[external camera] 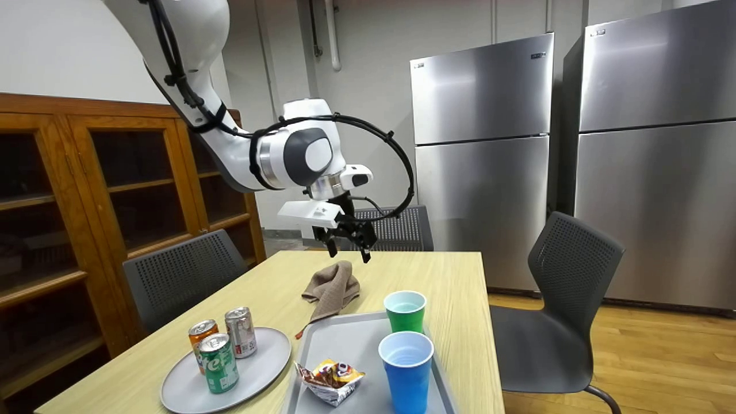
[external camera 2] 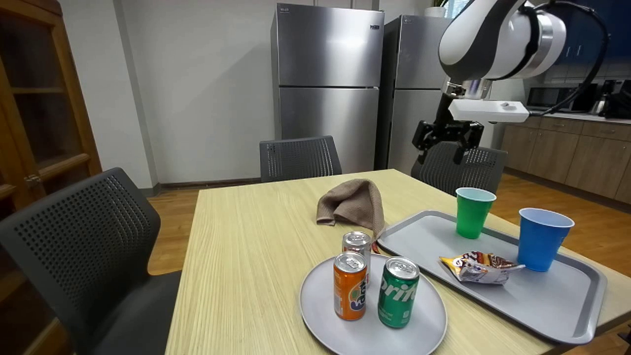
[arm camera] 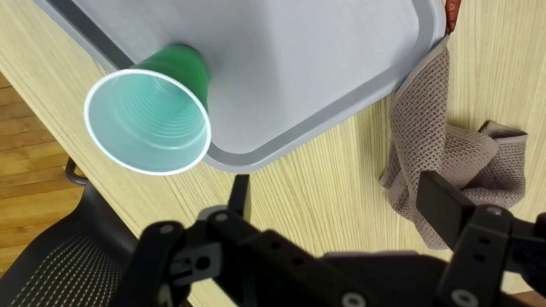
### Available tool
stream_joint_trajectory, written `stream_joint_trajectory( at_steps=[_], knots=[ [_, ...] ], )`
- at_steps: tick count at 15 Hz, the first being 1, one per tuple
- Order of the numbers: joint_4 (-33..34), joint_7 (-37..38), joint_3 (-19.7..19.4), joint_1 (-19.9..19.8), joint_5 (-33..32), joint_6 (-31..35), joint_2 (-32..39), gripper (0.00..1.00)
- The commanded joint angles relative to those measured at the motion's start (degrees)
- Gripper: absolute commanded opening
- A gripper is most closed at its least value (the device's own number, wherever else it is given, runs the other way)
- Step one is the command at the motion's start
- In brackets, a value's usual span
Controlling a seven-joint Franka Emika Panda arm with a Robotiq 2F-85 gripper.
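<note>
Jaws spread wide with nothing in them, crumpled towel nearby

So the gripper [external camera: 349,255] hung above the table [external camera 2: 236,246], fingers wide apart, holding nothing and touching nothing. Nearest to it were the brown towel [arm camera: 426,128] and the green cup [arm camera: 170,111]; couldn't tell which was closer. The towel lay heaped on the wood off the tray's end, one narrow tail running up to the rim of the tray [arm camera: 341,115], red tag [arm camera: 453,15] at its tip. Whether that tail actually touched the rim, no idea. It looked dropped rather than folded — which would explain the raised hump.

The tray seemed to work as a corral: green cup and blue cup [external camera 2: 544,241] upright on it, with a snack packet [external camera 2: 480,273] lying beside the blue one. Same idea with the round plate [external camera 2: 320,291], where an orange can [external camera 2: 350,291], a green can [external camera 2: 399,296] and a silver can [external camera 2: 357,240] stood bunched up, probably to stay inside its edge.

Edges: the green cup stood by the tray's long side, and that side ran near the table edge, a chair [arm camera: 81,264] just past it. As for room — the wrist view showed pale wood between tray corner and towel, right below the finger gap, and open air around both fingers.
</note>
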Motion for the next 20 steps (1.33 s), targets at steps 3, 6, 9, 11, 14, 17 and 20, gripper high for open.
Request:
stream_joint_trajectory(
  at_steps=[3,6,9,11,14,17,20],
  knots=[
    [-3.2,0.5,-0.7,-1.7,-2.1,0.2,-2.4,1.0],
    [-3.7,1.3,-1.9,-2.1,-3.8,0.6,-2.0,1.0],
    [-3.8,2.0,-2.7,-2.5,-4.4,1.7,-1.0,1.0],
    [-3.9,2.9,-3.3,-2.5,-4.8,2.5,-0.3,1.0],
    [-3.7,4.9,-4.0,-2.2,-5.5,4.2,1.4,1.0],
    [-3.1,7.8,-4.8,-1.6,-6.6,5.8,3.5,1.0],
    [-2.3,10.8,-6.1,-0.7,-7.9,7.3,5.9,1.0]
  ],
)
